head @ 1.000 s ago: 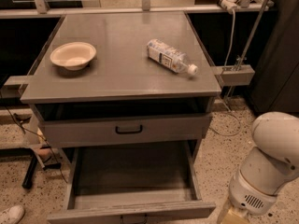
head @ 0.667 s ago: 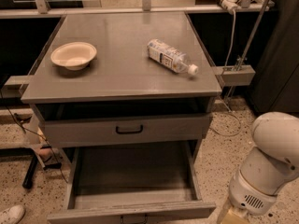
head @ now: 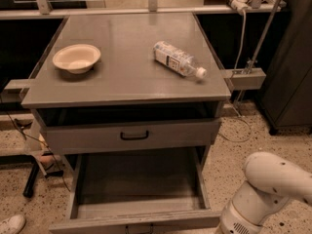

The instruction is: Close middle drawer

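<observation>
- Currently the middle drawer (head: 139, 182) stands pulled far out of the cabinet, toward the camera. Its inside shows bare and its low front panel (head: 122, 222) lies along the bottom edge of the view.
- Only a trace of the drawer's small black handle (head: 139, 228) shows at the frame edge.
- The upper drawer (head: 87, 138), with the wider black handle (head: 134, 135), sits above it and is nearly in; it is not the target.
- On the counter (head: 126, 82) rest a pale bowl (head: 76, 57) at the left and a plastic bottle (head: 178, 60) lying on its side at the right. Neither bears on the task.
- The arm (head: 273, 189) shows as a white rounded housing at the lower right, just beside the right end of the front panel. The tool itself lies outside the view, presumably below the frame. Whether it is wide, narrow or holding anything cannot be told.
- Step in hand, as a judgement: approach. The drawer is fully open and no contact with the panel can be seen.
- Next move, as a judgement: bring the tool against the outer face of the front panel, near its centre. Then push straight back along the runners until the panel is flush with the cabinet.
- An off-centre push from the right end could skew the drawer and bind it.
</observation>
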Controlling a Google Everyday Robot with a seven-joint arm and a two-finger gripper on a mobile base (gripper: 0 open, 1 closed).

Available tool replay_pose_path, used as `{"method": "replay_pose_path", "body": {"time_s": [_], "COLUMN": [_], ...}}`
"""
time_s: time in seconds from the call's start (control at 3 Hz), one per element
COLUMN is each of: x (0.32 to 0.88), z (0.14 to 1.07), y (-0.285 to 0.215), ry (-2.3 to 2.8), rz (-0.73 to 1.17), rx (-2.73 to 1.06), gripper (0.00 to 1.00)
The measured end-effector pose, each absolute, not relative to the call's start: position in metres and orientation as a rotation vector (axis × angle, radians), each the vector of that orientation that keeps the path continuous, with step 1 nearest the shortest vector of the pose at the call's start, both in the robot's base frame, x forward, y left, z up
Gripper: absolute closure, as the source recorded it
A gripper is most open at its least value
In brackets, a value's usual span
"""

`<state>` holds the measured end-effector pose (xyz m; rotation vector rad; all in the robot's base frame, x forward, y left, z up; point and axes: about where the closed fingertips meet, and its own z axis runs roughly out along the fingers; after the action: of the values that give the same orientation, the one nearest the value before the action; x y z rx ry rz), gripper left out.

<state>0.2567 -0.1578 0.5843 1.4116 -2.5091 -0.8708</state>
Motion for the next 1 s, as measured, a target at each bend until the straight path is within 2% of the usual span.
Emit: {"method": "replay_pose_path", "body": {"time_s": [0.67, 1.0], "x": [0.266, 0.264], "z": [0.520, 0.518], "y": [-0.139, -0.138], "ry": [-2.500, -2.494], "rz": [-0.975, -0.983], "rx": [1.319, 1.314], "gripper": [1.00, 1.00]}}
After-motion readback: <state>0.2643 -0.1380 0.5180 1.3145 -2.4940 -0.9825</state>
